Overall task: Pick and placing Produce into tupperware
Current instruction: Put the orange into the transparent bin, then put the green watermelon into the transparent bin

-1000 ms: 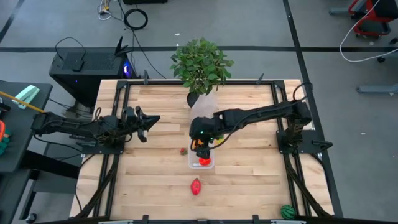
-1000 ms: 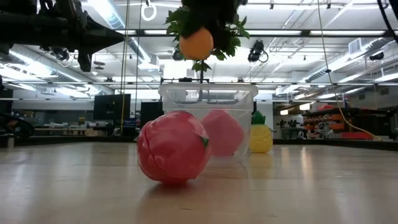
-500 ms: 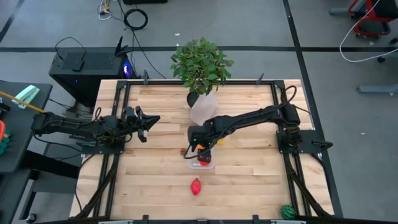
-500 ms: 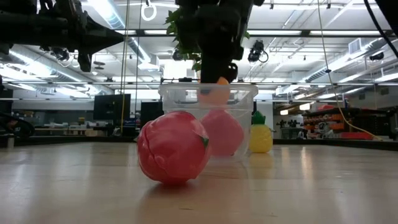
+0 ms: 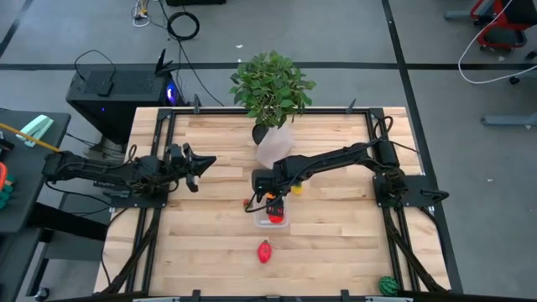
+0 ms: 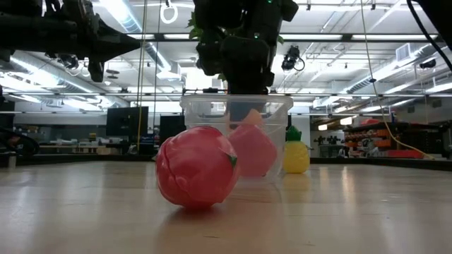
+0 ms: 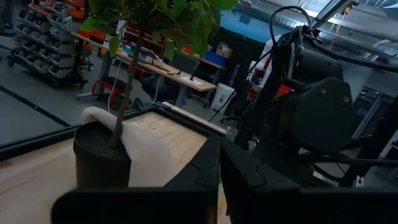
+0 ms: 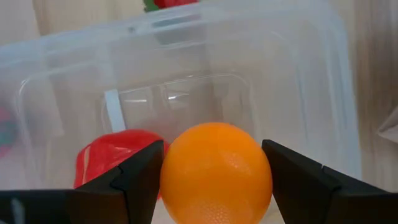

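Note:
The clear tub (image 5: pixel 284 224) stands mid-table; in the low view its wall (image 6: pixel 205 120) shows. My right gripper (image 5: pixel 270 200) reaches down into it from above, shut on a toy orange (image 8: pixel 216 171). A red toy piece (image 8: pixel 109 155) lies on the tub floor. On the table outside lie a big red toy (image 5: pixel 265 251), a tiny red one (image 5: pixel 247 202) by the tub's left wall, a yellow pineapple (image 6: pixel 296 152) and a striped green one (image 5: pixel 387 285). My left gripper (image 5: pixel 201 162) waits shut at the table's left. My right gripper pinches the toy orange across its middle (image 8: pixel 180 174), one finger (image 8: pixel 140 177) on each side of the ball. The fingers come from above, pointing down into the tub. The orange (image 6: pixel 248 116) hangs just below the tub rim, above the red piece.
A leafy potted plant (image 5: pixel 270 84) in a pale wrapped pot (image 5: pixel 273 147) stands at the far edge, just behind the tub. Black frame rails run along both table sides. Bare wood lies left of the tub and along the near edge.
My right gripper has come down with the orange, from well above the tub rim to inside the tub, and has drifted slightly toward the table's right. It stays shut on the orange. The other toys and the tub have kept their places.

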Action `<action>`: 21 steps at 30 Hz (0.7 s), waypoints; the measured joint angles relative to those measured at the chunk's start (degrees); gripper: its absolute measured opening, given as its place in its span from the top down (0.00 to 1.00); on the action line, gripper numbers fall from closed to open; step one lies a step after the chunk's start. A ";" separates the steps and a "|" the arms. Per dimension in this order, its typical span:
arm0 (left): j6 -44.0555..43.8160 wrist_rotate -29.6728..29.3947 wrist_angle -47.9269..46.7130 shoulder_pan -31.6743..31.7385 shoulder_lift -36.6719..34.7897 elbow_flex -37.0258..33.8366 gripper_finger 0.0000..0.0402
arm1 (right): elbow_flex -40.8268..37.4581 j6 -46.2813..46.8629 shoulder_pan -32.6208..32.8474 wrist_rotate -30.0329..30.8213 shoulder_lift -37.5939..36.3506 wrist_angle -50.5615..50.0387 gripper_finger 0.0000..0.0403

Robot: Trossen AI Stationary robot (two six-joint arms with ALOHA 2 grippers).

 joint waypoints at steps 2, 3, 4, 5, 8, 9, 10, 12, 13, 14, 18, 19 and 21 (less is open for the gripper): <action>-0.01 0.00 -0.32 0.00 0.00 0.00 0.95 | 0.00 -0.15 0.03 0.03 -0.12 0.04 0.34; 0.01 0.00 -0.41 0.00 0.00 0.00 0.94 | 0.00 -0.38 0.09 -0.02 -0.15 0.03 0.34; 0.01 0.00 -0.46 0.01 0.01 0.00 0.94 | 0.00 -0.73 0.12 -0.09 -0.15 -0.02 0.34; -0.01 0.00 -0.51 0.01 0.00 0.00 0.93 | 0.00 -1.06 0.18 -0.14 -0.15 -0.17 0.34; 0.00 0.00 -0.74 0.00 0.00 0.00 0.93 | 0.00 -1.44 0.24 -0.14 -0.15 -0.58 0.33; -0.01 0.00 -0.81 0.01 0.00 0.00 0.93 | 0.00 -1.44 0.24 -0.12 -0.15 -0.56 0.33; -0.02 0.00 -0.79 0.00 0.00 0.00 0.93 | 0.00 -1.44 0.22 -0.14 -0.15 -0.61 0.33; -0.01 0.00 -0.78 0.00 0.00 0.00 0.94 | 0.00 -1.46 0.22 -0.14 -0.17 -0.92 0.31; -0.02 0.00 -0.80 0.00 0.00 0.00 0.94 | 0.00 -1.46 0.24 -0.15 -0.20 -1.18 0.30; -0.01 0.00 -0.78 0.00 0.00 0.00 0.95 | 0.00 -1.46 0.24 -0.17 -0.20 -1.50 0.30; -0.04 0.00 -0.76 0.00 0.00 0.00 0.96 | 0.00 -1.46 0.43 -0.57 -0.22 -1.72 0.27; -0.04 0.00 -0.76 0.00 0.00 0.00 0.96 | 0.00 -1.44 0.51 -0.60 -0.22 -1.72 0.27; -0.04 0.00 -0.76 0.02 0.00 0.00 0.95 | 0.00 -1.34 0.54 -0.65 -0.22 -1.74 0.26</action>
